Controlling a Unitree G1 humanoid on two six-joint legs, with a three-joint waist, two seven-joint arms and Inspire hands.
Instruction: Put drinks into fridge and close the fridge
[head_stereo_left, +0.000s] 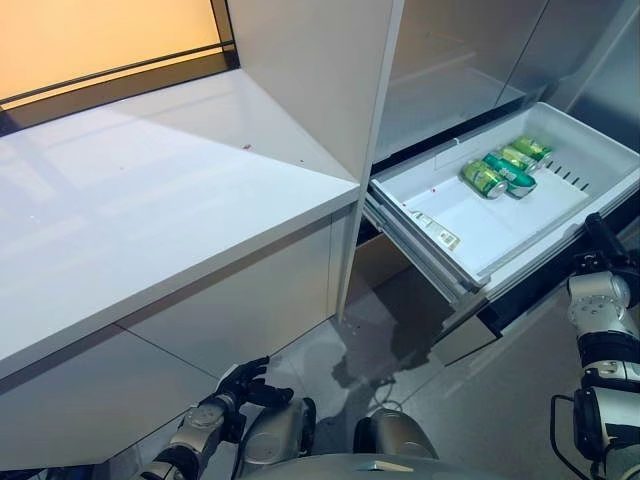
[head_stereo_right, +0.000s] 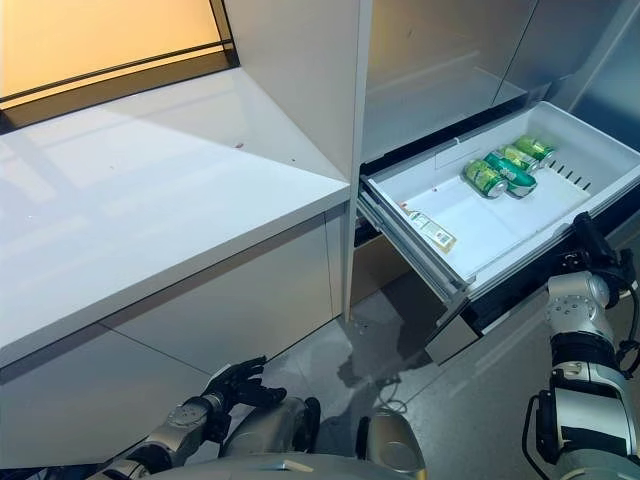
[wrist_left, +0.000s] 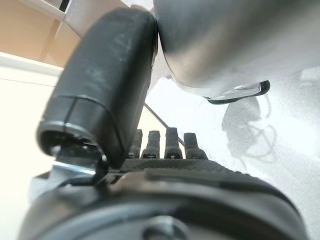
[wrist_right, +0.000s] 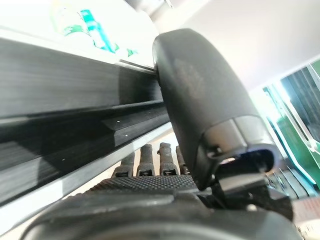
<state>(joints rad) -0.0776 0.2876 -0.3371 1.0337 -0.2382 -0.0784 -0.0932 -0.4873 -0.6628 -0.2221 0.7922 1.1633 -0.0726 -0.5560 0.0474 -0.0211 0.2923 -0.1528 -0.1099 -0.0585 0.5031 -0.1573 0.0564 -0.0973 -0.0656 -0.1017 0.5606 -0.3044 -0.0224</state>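
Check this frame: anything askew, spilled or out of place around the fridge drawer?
Nothing spilled or damaged. The green cans lie on their sides in the fridge drawer, which stands pulled out. The right hand is at its front edge.

The left hand (head_stereo_left: 243, 385) is being held low at the lower left with its fingers (wrist_left: 172, 142) loosely extended and nothing in them, while the right hand (head_stereo_right: 591, 243) is being raised on an upright forearm at the right, its fingers (wrist_right: 146, 162) straight and empty.
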